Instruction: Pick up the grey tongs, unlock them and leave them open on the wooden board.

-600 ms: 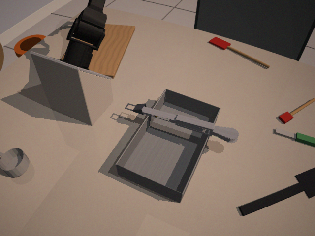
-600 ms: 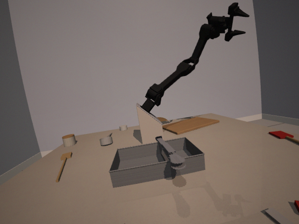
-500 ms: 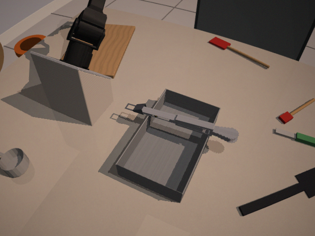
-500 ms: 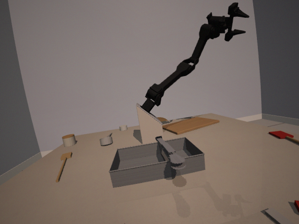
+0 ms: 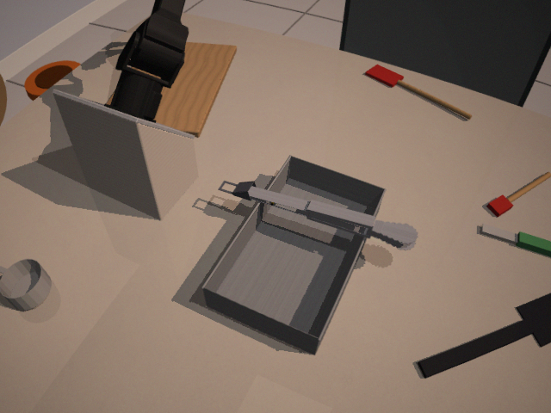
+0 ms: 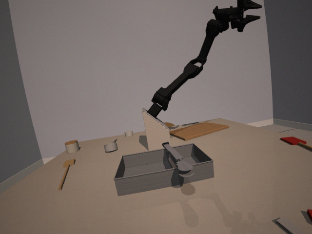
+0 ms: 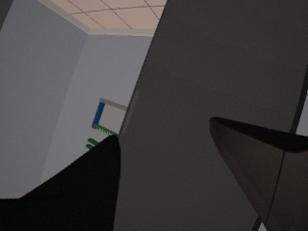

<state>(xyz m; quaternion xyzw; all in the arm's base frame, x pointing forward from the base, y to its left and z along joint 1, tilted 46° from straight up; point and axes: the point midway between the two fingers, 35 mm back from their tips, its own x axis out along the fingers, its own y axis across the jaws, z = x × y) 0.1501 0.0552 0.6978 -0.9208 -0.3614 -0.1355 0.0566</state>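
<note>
Grey tongs (image 5: 311, 206) (image 6: 173, 154) lay across roasting tin (image 5: 260, 311) (image 6: 161, 181), spanning both long rims: long slim arms folded together, scalloped rounded tips past one rim, dark hinge end with thin wire loop past other. Gripper (image 6: 251, 12) (image 7: 165, 134) high above table, fingers spread, nothing between them.
</note>
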